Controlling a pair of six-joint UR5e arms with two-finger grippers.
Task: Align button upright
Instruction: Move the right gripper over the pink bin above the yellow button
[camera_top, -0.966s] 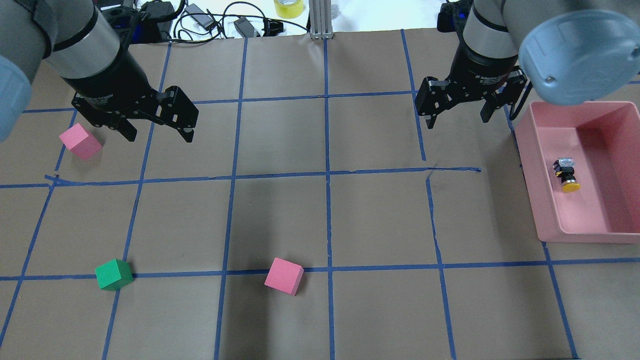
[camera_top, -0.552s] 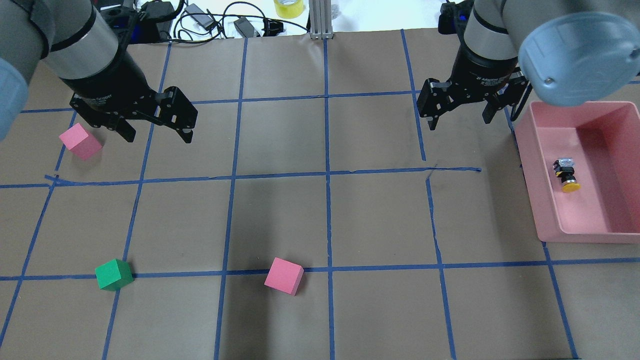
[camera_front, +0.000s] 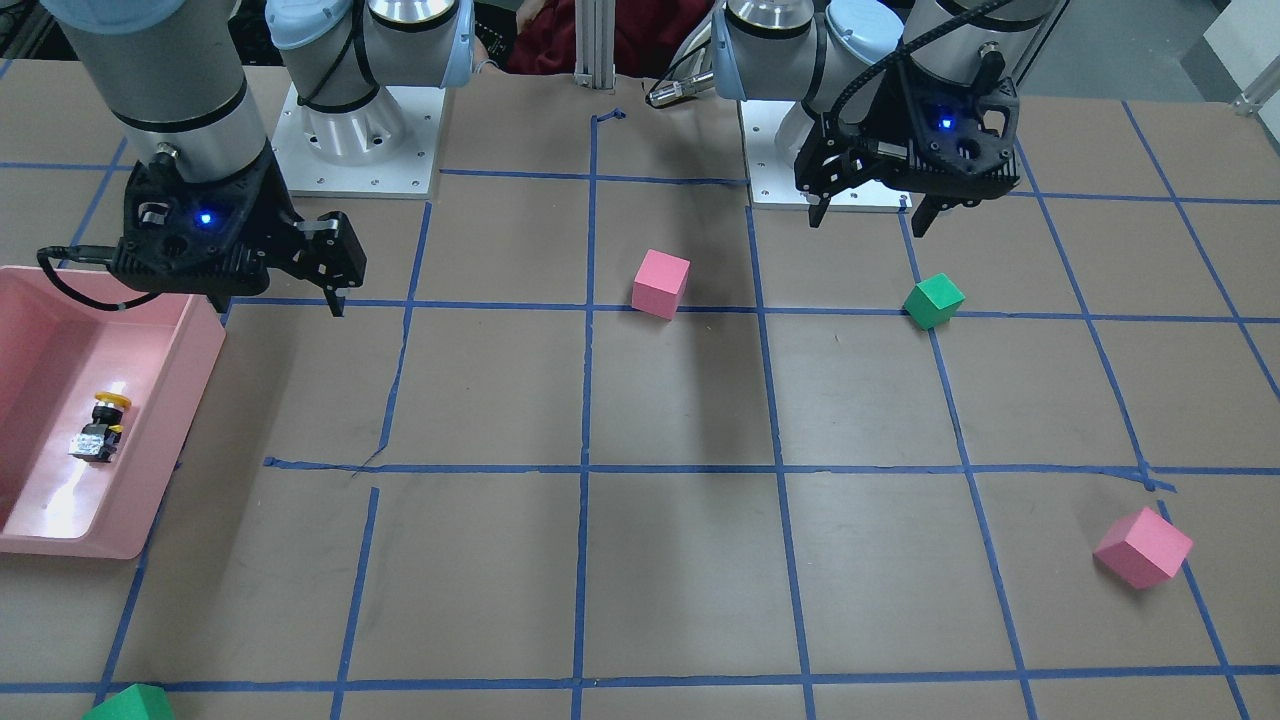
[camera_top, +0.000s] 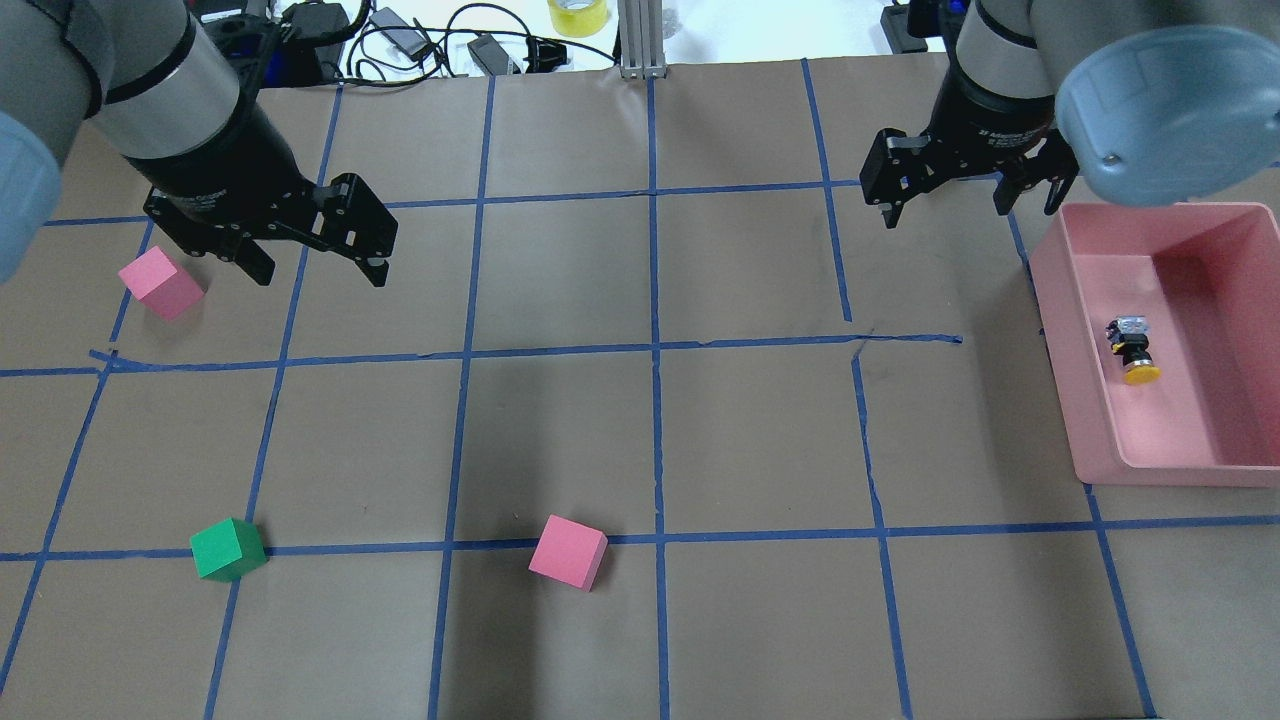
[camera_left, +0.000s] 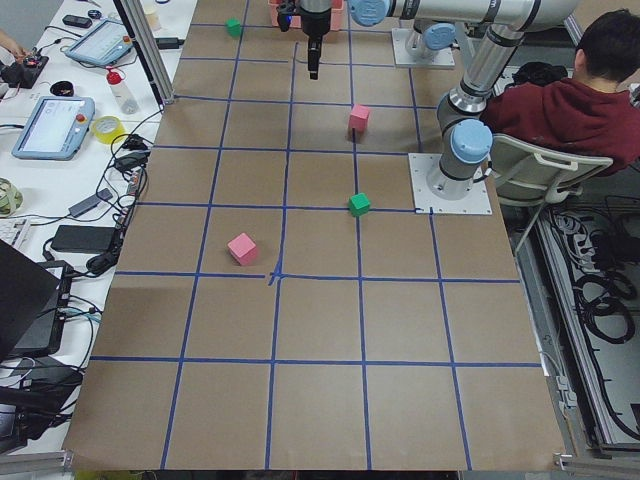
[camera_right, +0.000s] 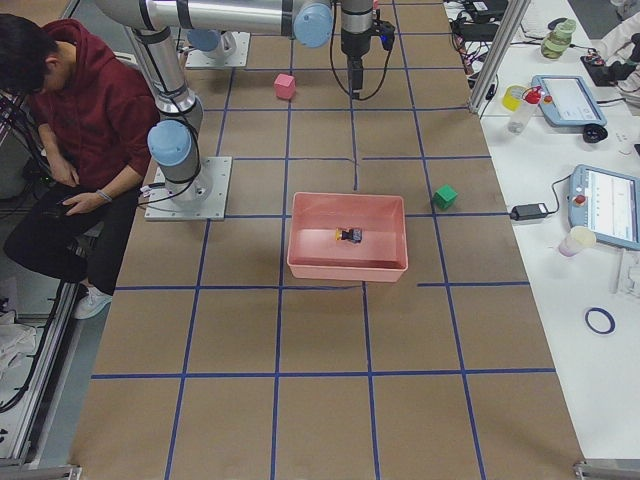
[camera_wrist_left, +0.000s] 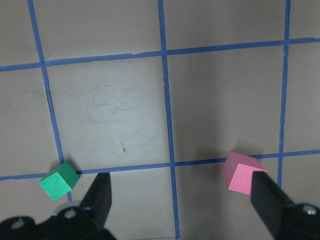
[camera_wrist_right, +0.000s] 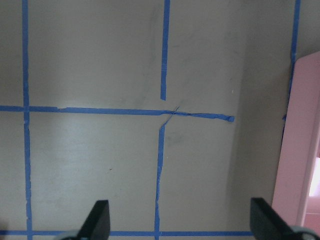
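Sitting along the robot-side edge of the table (camera_top: 760, 430), a green cube (camera_top: 228, 550) and a pink cube (camera_top: 568, 552) are leaving the middle open. Farther out, the button (camera_top: 1132, 350) is lying on its side inside the pink bin (camera_top: 1052, 300) at the right edge. Farthest, the right gripper (camera_top: 968, 210), beside the bin's far corner, and the left gripper (camera_top: 320, 275) are hanging spread wide, holding nothing.

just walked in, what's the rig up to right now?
Nothing is being held yet. The button lies on its side in the pink tray on the robot's right, yellow cap pointing toward the robot. The right gripper hovers open over the table beside the tray, not above the button. The left gripper, also open, hangs near a pink cube on the other side. The uprighting has not started.
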